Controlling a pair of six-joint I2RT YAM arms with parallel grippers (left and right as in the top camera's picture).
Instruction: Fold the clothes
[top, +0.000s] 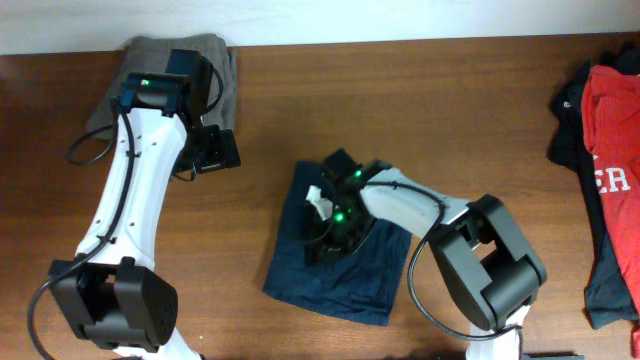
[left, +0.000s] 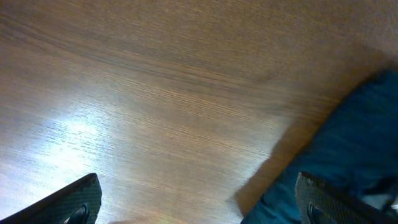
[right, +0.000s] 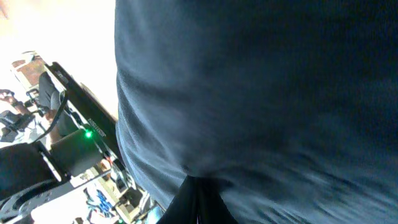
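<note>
Grey shorts (top: 215, 55) lie at the far left edge, half hidden under the left arm. The left gripper (left: 198, 190) hangs over bare table (top: 240, 250), jaws spread wide, with navy cloth close by on its right. The navy shorts (top: 345, 270) lie mid-table, edges free. The right gripper (right: 196, 198) is pinched onto their cloth, which fills its camera. A red shirt (top: 612, 170) is cut off at the right edge.
</note>
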